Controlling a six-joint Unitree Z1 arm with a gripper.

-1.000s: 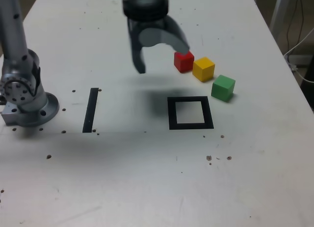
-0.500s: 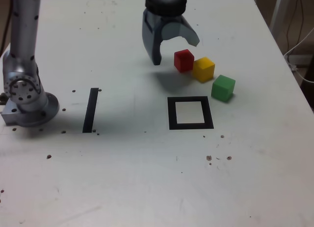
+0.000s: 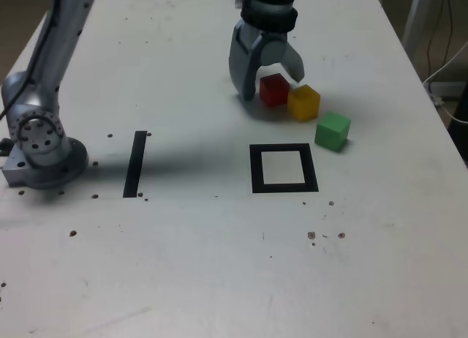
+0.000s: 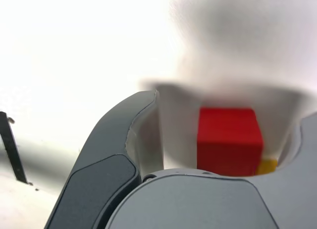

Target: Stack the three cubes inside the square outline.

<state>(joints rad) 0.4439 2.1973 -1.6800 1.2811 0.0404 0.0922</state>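
My gripper has come down over the red cube, one jaw on each side of it. It is open: in the wrist view a gap shows between the red cube and the grey finger. The yellow cube touches the red one on the exterior view's right, and a sliver of the yellow cube shows in the wrist view. The green cube sits apart, nearer the camera. All three rest on the white table, in a diagonal row. The square outline lies in front of them with nothing inside.
A straight black tape strip lies at the exterior view's left of the outline. The arm's grey base stands at the table's left edge. Small dark specks dot the table. Cables hang past the right edge.
The gripper moved to the exterior view's right and down, from beside the red cube to straddling it. Its jaws have narrowed a little. The cubes have not moved.
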